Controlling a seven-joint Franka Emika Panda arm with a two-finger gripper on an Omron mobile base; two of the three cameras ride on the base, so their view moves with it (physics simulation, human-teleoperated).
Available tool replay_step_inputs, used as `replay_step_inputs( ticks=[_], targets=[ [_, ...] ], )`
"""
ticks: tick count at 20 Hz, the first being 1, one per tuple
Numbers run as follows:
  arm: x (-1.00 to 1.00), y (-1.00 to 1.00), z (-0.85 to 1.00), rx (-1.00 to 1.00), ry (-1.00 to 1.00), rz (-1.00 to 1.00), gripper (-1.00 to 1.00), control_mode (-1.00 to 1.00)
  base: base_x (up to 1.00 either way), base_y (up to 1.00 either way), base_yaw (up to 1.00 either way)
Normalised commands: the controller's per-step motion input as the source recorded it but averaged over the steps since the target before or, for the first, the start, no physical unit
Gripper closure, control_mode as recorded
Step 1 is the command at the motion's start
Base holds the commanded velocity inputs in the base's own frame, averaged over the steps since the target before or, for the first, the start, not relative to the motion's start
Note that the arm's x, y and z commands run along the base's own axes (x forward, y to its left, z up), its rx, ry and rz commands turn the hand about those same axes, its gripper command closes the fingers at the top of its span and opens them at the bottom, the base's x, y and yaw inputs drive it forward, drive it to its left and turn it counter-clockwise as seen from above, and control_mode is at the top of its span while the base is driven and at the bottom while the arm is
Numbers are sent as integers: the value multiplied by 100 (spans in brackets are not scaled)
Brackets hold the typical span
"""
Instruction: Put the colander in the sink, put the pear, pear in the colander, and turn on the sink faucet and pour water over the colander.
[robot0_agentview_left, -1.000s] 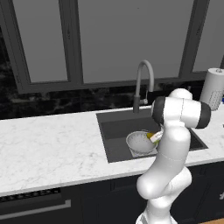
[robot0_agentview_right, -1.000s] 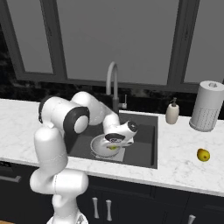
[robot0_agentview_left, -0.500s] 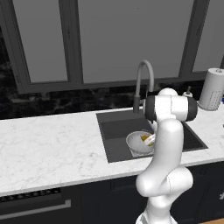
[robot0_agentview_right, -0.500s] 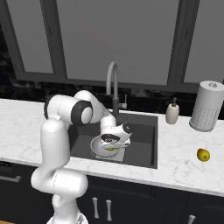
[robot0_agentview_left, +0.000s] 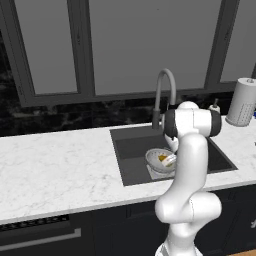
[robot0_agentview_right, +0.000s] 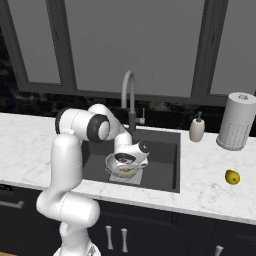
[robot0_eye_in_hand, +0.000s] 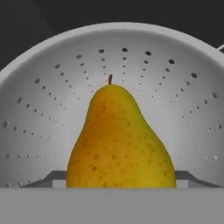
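Hanging low over the colander (robot0_agentview_right: 123, 165), the end effector (robot0_agentview_right: 128, 161) stands spread wide on either side of a yellow-orange pear (robot0_eye_in_hand: 119, 140); the hand view shows the fruit upright, stem up, against the perforated inner wall of the colander (robot0_eye_in_hand: 175, 87), and whether the tips touch its skin I cannot tell; judging from this, the step in hand is leaving the first pear in the bowl and backing away; doing it well likely means lifting straight up, clear of the rim, so that neither finger tip nudges the fruit or tips the light bowl on its low foot; the colander (robot0_agentview_left: 160, 160) sits on the floor of the dark sink (robot0_agentview_right: 165, 170), below the gooseneck sink faucet (robot0_agentview_right: 127, 97), with no water running; the second pear (robot0_agentview_right: 231, 176) lies on the marble desk (robot0_agentview_right: 210, 185) to the right of the sink, well apart from it, in front of a paper towel roll (robot0_agentview_right: 236, 121) and a soap bottle (robot0_agentview_right: 197, 128); that fruit is probably the next thing to fetch.
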Motion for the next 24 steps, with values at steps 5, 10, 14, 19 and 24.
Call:
replay_step_inputs(
  ticks=[5,10,14,19,24],
  targets=[
    [0,6,0,0,-5,0,-100,-100,0,0,0],
    [-12,0,10,0,-10,0,-100,-100,0,0,0],
    [-8,0,19,0,-6,-1,-100,-100,0,0,0],
    [-9,5,63,5,-1,-3,-100,-100,0,0,0],
    [-48,-8,96,14,-9,-10,-100,-100,0,0,0]
  ],
)
